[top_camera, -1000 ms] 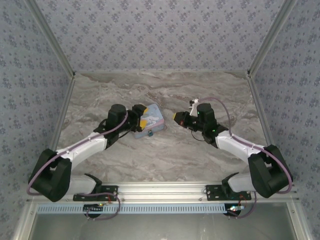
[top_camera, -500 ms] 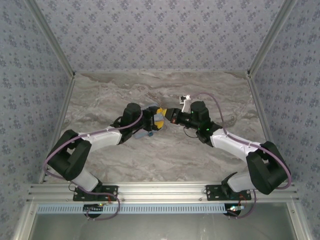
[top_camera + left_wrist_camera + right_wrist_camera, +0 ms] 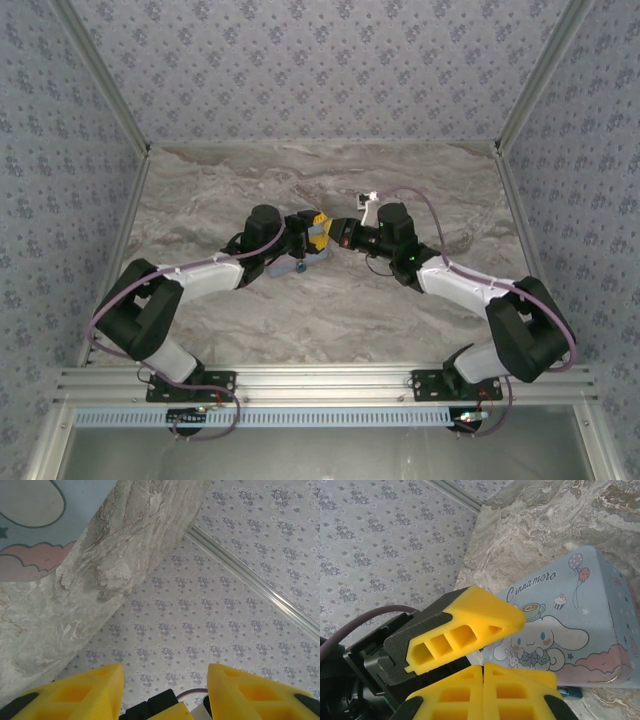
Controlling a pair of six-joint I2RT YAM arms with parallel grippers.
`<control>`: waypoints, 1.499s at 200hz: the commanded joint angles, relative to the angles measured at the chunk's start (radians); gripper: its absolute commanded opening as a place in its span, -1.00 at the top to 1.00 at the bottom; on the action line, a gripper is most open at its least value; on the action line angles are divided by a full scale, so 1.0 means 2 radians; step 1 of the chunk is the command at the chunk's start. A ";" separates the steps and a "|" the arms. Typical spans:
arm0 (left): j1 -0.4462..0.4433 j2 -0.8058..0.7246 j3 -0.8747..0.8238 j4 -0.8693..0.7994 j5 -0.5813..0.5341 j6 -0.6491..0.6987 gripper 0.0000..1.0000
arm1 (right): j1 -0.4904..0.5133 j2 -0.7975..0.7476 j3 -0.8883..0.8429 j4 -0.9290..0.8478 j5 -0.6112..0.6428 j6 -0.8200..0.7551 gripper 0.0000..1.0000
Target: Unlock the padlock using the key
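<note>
Padlock (image 3: 299,267): tiny, teal-blue; centre of top view, just below light-blue rectangular cartoon tin (image 3: 580,630).
My left gripper (image 3: 164,675): yellow jaws spread, nothing between.
My right gripper (image 3: 483,675): jaws pressed together.

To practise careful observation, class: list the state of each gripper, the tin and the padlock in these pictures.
left gripper: open, nothing between its fingers.
right gripper: shut.
tin: lid closed, lying flat on the table.
padlock: at the tin's edge; locked or not, too small to tell.
</note>
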 commanded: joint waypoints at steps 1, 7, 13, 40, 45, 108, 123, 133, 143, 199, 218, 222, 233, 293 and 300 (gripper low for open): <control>-0.002 0.008 0.011 0.018 0.003 -0.033 0.10 | 0.004 0.003 0.005 0.018 0.004 0.004 1.00; -0.002 0.009 0.010 0.019 0.003 -0.034 0.12 | 0.004 0.003 0.004 0.018 0.004 0.005 1.00; -0.002 0.009 0.009 0.020 0.003 -0.034 0.15 | 0.004 0.003 0.004 0.018 0.004 0.005 1.00; -0.002 0.011 0.007 0.024 0.003 -0.038 0.23 | 0.005 0.003 0.003 0.018 0.004 0.006 1.00; -0.002 0.012 0.006 0.024 0.003 -0.037 0.24 | 0.004 0.003 0.003 0.018 0.004 0.006 1.00; -0.001 0.012 0.001 0.028 0.000 -0.038 0.45 | 0.004 -0.003 -0.002 0.016 0.009 0.006 1.00; -0.001 0.012 0.001 0.028 0.000 -0.038 0.50 | 0.004 -0.006 -0.003 0.015 0.011 0.006 1.00; -0.002 0.012 0.001 0.029 0.000 -0.039 0.54 | 0.004 -0.007 -0.004 0.014 0.011 0.005 1.00; -0.002 0.012 0.001 0.028 0.000 -0.038 0.57 | 0.003 -0.008 -0.005 0.013 0.012 0.006 1.00; -0.001 0.012 -0.002 0.028 0.000 -0.039 0.68 | 0.001 -0.016 -0.011 0.010 0.017 0.006 1.00; -0.002 0.012 -0.002 0.028 0.000 -0.037 0.73 | 0.001 -0.018 -0.012 0.009 0.017 0.006 1.00; -0.002 0.012 -0.003 0.028 0.000 -0.038 0.74 | 0.001 -0.018 -0.012 0.009 0.017 0.006 1.00; -0.002 0.012 -0.003 0.028 0.000 -0.038 0.77 | 0.000 -0.018 -0.012 0.009 0.017 0.006 1.00; -0.001 0.012 -0.004 0.028 0.000 -0.030 0.98 | -0.008 -0.026 -0.018 0.004 0.016 0.007 1.00; -0.001 0.012 -0.004 0.026 0.000 -0.027 1.00 | -0.009 -0.027 -0.019 0.005 0.015 0.007 1.00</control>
